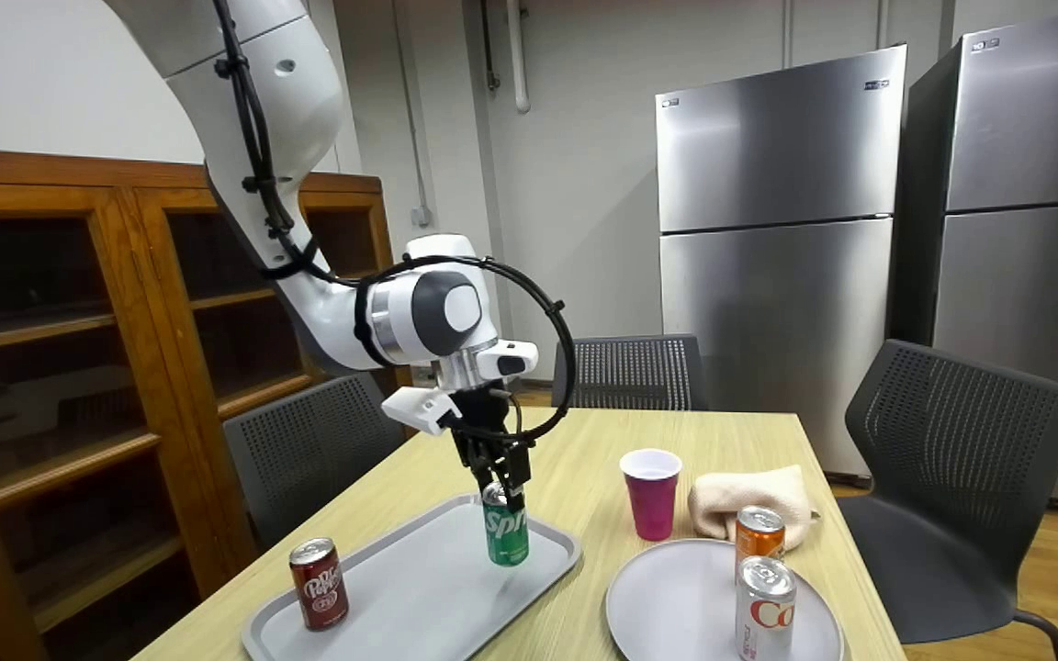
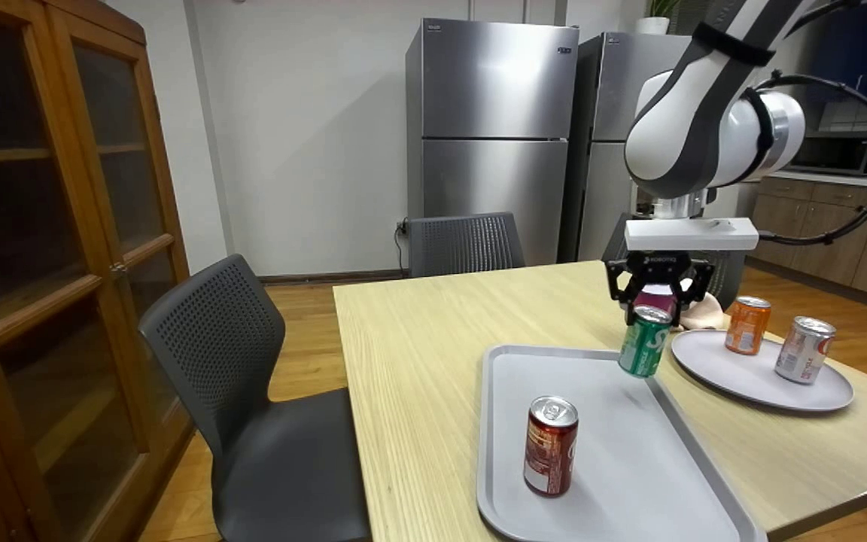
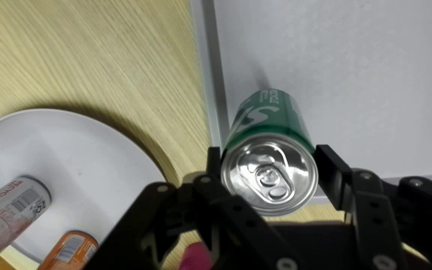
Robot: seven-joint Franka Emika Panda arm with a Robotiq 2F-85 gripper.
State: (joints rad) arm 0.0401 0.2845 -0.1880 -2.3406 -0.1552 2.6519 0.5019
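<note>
Pale wood-grain table (image 2: pixel 433 324), 4 things set directly on it.
Beside the round grey plate (image 1: pixel 667 597) is the rectangular grey tray (image 2: pixel 648 459), a strip of table showing between the 2. Near the plate's rim a magenta cup (image 1: pixel 652 498) stands upright, white inside. A cream cloth (image 1: pixel 749 487) lies bunched just beside the plate; whether they touch is hard to tell.

Gripper (image 2: pixel 652 318): black, its fingers clamped on the upper part of the green can (image 2: pixel 644 346)
Green can: slightly tilted, at the far right corner of the gray tray (image 2: pixel 629 459); contact unclear
Dark red can (image 2: pixel 551 448): upright on the tray
Round plate (image 2: pixel 742 376): right of the tray, bearing an orange can (image 2: pixel 747 327) and a silver can (image 2: pixel 804 352), both upright
Table (image 2: pixel 418 354): pale wood, under tray and plate
Chair (image 2: pixel 219 346): dark gray, left of the table
</note>
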